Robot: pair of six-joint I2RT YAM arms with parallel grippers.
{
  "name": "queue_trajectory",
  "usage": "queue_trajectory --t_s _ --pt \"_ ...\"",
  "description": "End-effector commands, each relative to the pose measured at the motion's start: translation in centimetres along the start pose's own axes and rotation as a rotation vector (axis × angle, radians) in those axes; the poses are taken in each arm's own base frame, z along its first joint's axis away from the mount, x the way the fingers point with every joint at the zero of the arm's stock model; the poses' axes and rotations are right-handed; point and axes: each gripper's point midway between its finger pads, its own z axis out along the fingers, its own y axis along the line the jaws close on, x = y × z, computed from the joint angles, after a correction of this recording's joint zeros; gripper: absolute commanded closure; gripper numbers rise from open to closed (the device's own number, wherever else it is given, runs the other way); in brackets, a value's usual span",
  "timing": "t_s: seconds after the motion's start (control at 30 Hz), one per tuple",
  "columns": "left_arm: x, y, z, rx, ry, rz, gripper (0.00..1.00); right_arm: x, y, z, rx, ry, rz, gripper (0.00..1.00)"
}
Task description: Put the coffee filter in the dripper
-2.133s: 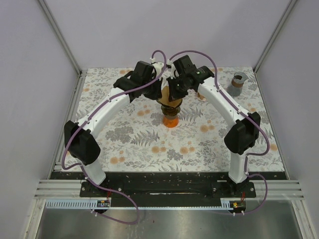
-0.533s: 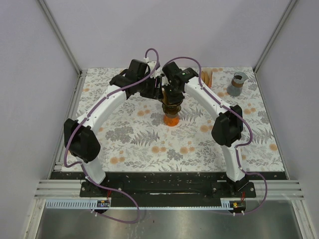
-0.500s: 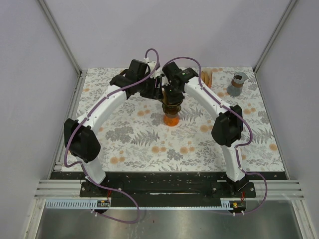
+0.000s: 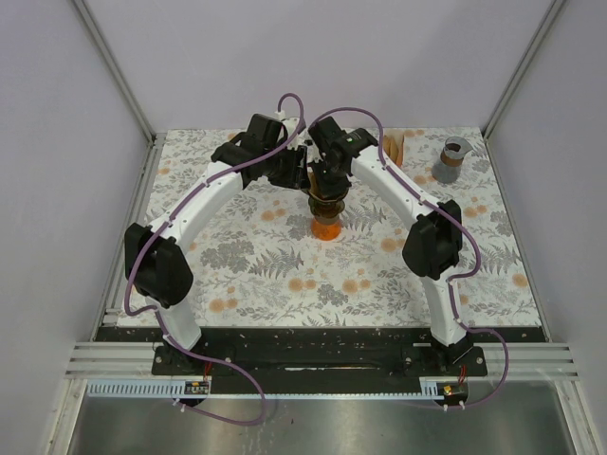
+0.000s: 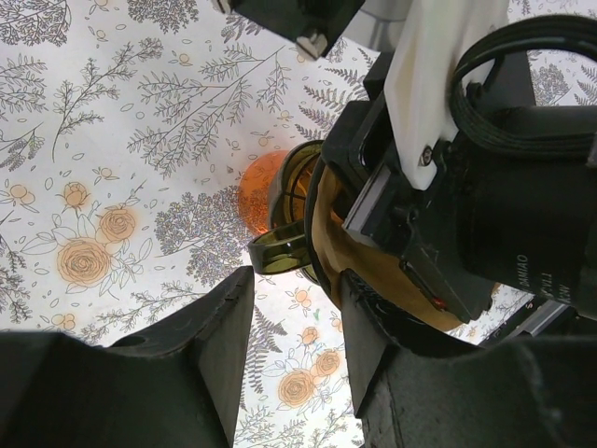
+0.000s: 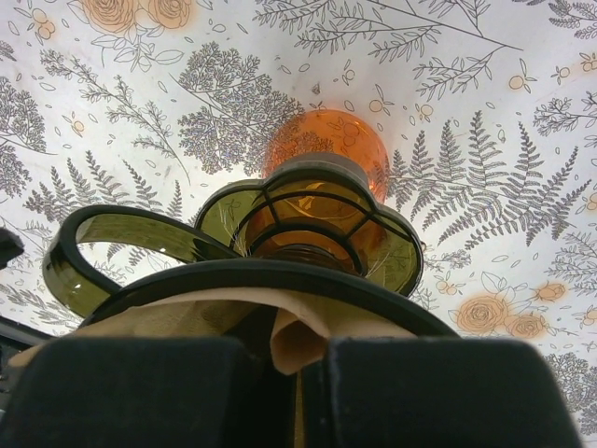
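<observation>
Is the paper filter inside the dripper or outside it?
Inside. In the right wrist view the brown filter lies within the rim of the dripper, pinched by the right gripper.

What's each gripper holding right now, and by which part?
Right gripper pinches the coffee filter by a paper fold; left gripper, open, holds nothing.

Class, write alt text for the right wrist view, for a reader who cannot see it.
The right pincer pinches a fold of the brown coffee filter, which lies inside the rim of the dark glass dripper. The dripper stands on an orange base on a floral tablecloth.
</observation>
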Motion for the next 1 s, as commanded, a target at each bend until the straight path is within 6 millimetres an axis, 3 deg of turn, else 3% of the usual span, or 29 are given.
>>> queue_trajectory --t_s 0.0,0.33,0.63,0.97 --pt "-0.6 -0.5 0.2 0.025 -0.027 0.008 0.55 -3.0 1.5 -4.5 -0.056 -0.142 -0.035 1.0" --pt "-0.9 -0.6 -0.1 0.024 -0.037 0.014 0.55 -4.3 1.7 -7.2 -0.059 -0.205 -0.046 1.0" --pt "-1.8 -1.0 -1.2 0.023 -0.072 0.03 0.52 -5.1 1.4 -11.7 -0.054 -0.302 -0.047 1.0" --pt "-2.9 -1.6 -2.4 0.033 -0.109 0.055 0.43 -5.6 -0.1 -15.4 0.013 -0.396 -0.035 0.9"
